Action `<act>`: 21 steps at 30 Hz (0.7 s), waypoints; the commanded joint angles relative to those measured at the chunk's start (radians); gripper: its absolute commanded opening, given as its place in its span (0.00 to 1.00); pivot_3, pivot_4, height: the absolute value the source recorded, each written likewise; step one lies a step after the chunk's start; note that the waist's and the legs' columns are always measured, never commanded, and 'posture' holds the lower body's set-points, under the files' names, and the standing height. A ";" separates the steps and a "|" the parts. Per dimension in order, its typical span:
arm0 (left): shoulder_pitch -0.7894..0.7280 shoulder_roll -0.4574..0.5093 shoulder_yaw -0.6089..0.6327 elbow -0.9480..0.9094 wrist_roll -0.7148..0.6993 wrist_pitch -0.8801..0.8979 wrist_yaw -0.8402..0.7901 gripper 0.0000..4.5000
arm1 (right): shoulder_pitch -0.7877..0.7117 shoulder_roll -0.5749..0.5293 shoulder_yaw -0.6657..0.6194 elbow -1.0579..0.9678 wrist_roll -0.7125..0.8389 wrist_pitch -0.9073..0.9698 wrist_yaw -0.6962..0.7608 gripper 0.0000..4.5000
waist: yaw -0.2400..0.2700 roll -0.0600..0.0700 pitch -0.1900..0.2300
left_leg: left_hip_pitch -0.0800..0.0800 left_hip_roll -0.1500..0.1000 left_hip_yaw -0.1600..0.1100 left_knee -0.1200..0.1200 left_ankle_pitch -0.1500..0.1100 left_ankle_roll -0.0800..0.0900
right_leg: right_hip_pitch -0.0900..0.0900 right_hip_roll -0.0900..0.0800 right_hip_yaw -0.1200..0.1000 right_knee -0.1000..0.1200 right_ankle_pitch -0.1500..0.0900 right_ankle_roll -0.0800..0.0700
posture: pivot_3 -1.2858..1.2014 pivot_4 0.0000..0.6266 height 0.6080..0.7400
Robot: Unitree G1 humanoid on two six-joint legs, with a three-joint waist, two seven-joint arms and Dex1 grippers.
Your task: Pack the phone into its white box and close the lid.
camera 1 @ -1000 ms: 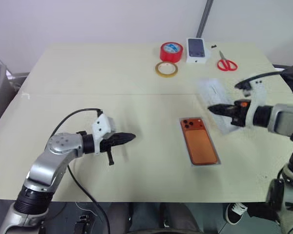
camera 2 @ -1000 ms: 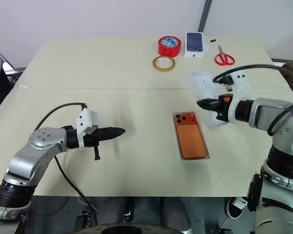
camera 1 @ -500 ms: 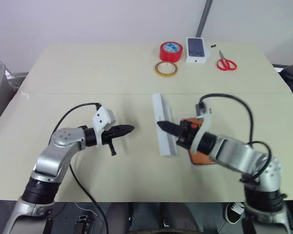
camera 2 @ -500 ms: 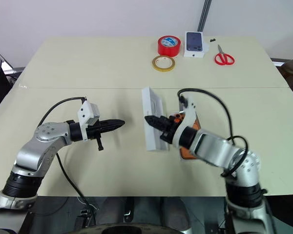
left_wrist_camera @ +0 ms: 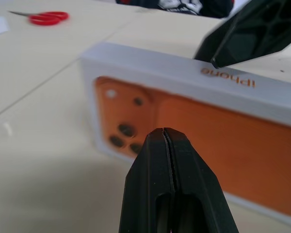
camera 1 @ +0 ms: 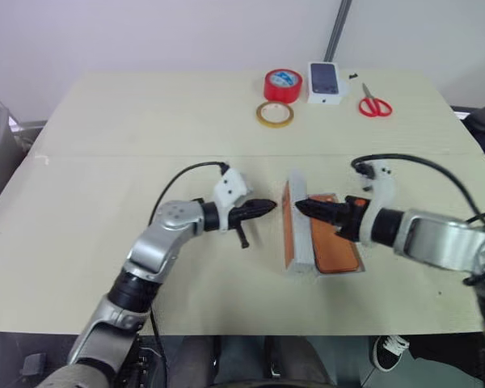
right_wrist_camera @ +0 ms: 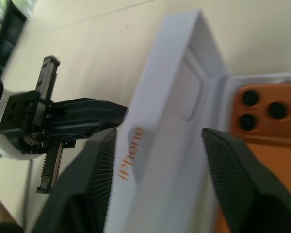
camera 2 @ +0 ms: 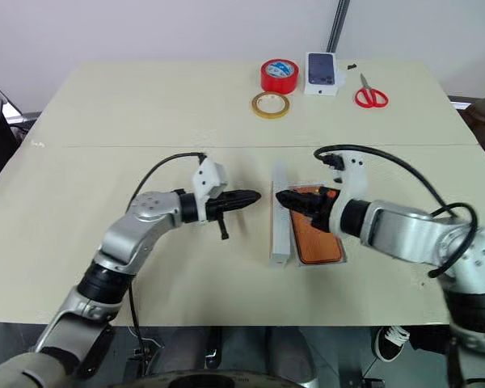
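Note:
The copper-orange phone lies back up in the shallow white box at mid table. The white lid stands on its long edge along the box's left side, its orange printed face turned left. My right gripper is at the lid's top edge. In the right wrist view its fingers straddle the lid, spread apart and open. My left gripper is shut, empty, and points right at the lid's printed face from a short gap away.
At the table's far edge sit a red tape roll, a thin tan tape ring, a small white box printed with a dark phone and red scissors. Bare tabletop stretches to the left and front.
The right gripper carried the lid rightward, set it on edge beside the box, and its fingers parted. The left gripper swung right, close to the lid.

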 commanded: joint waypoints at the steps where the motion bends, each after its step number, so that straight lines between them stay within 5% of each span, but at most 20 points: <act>1: -0.032 -0.041 -0.035 0.025 0.027 -0.007 0.013 0.00 | -0.023 -0.089 -0.040 0.003 -0.103 0.036 0.104 0.64 | 0.001 0.000 0.000 | 0.000 0.000 0.000 0.000 0.000 0.000 | 0.000 0.000 0.000 0.000 0.000 0.000 | 0.52 0.24 1.00; 5: -0.051 -0.091 -0.073 0.071 0.056 -0.004 0.027 0.00 | -0.006 -0.162 -0.042 -0.003 -0.348 0.043 0.248 0.45 | 0.001 0.000 0.000 | 0.000 0.000 0.000 0.000 0.000 0.000 | 0.000 0.000 0.000 0.000 0.000 0.000 | 0.52 0.24 1.00; 9: -0.060 -0.122 -0.061 0.089 0.053 0.005 0.040 0.00 | 0.014 -0.186 -0.034 -0.031 -0.529 0.039 0.372 0.01 | 0.002 0.000 0.000 | 0.000 0.000 0.000 0.000 0.000 0.000 | 0.000 0.000 0.000 0.000 0.000 0.000 | 0.52 0.24 1.00; 21: -0.011 0.077 0.003 -0.034 0.034 0.104 -0.027 0.00 | 0.126 -0.234 0.110 -0.140 -1.088 -0.054 0.705 0.01 | 0.000 0.001 0.000 | 0.000 0.000 0.000 0.000 0.000 0.000 | 0.000 0.000 0.000 0.000 0.000 0.000 | 0.52 0.24 1.00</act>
